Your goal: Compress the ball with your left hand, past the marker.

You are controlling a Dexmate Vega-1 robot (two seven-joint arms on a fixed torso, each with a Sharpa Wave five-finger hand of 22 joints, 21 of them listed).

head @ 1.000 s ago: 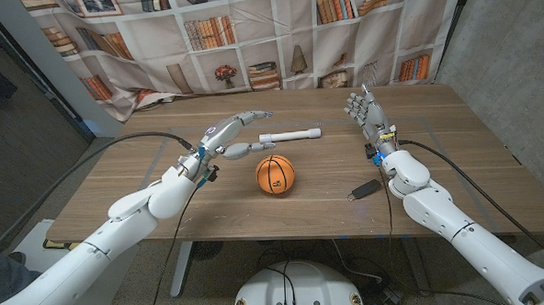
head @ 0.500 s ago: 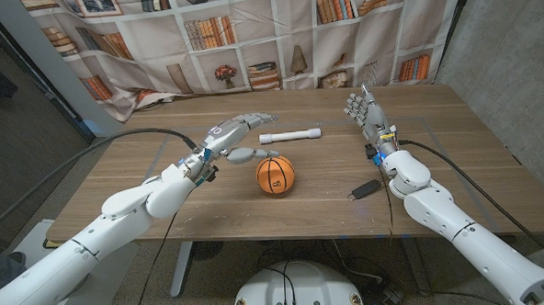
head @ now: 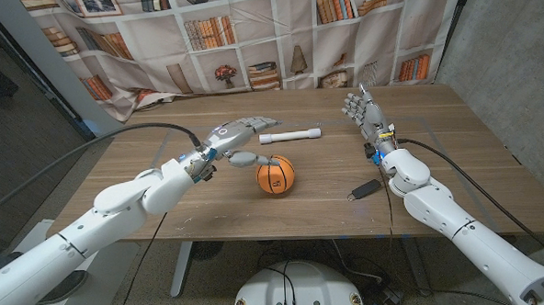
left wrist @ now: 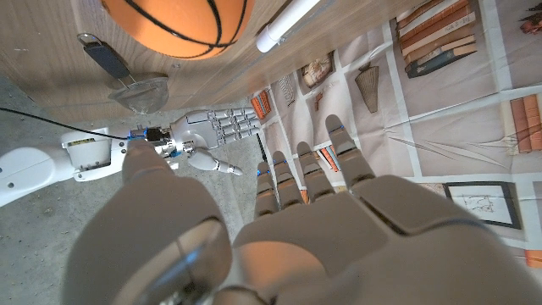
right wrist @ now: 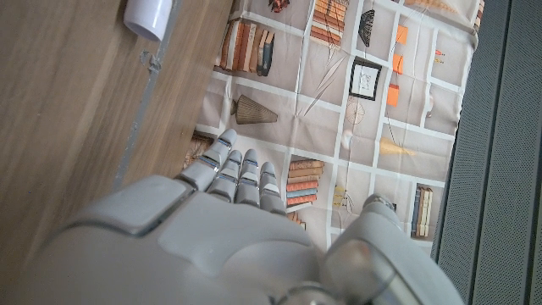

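Small orange rubber basketball (head: 275, 174): lying just right of my left hand (head: 237, 140), below its spread, empty fingers; I am hovering nearer than my right hand (head: 366, 117), likewise spread.

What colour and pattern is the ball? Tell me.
Orange with black basketball lines; the ball shows best in the head view.

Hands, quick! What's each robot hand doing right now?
Left hand: open, holding nothing, beside the ball.
Right hand: open, holding nothing.
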